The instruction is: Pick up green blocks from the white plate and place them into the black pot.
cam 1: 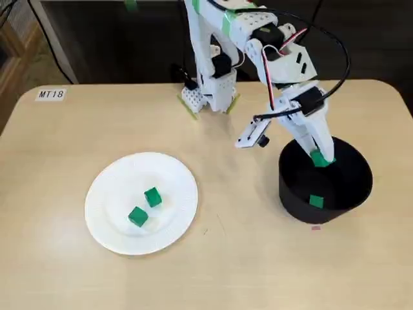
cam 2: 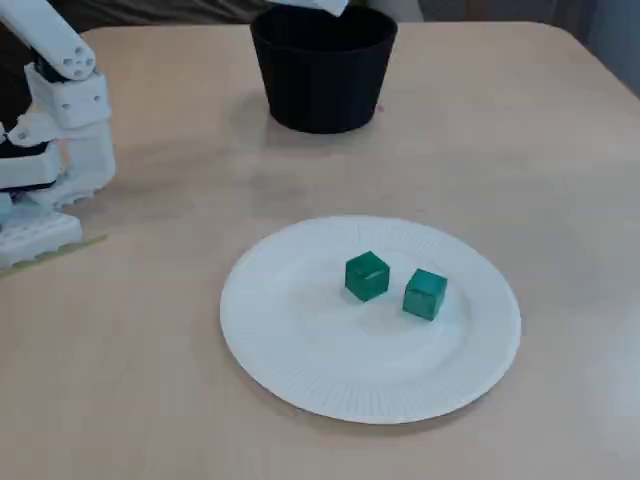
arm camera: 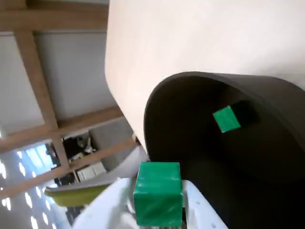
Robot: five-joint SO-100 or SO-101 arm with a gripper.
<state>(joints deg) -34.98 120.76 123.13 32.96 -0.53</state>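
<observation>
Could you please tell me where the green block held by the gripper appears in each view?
In a fixed view: green block right of centre, over the black pot.
Wrist view: bottom centre, before the pot's mouth.
In a fixed view: not visible; only the pot shows, top centre.
Shared landmark: the black pot.

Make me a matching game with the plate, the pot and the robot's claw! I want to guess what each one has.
Things:
1. white plate
2. black pot
3. gripper

What it has:
A. pinches a green block over the pot's opening
B. one loose block lying inside it
C. two blocks resting on it

Pairs: 1-C, 2-B, 3-A
</observation>
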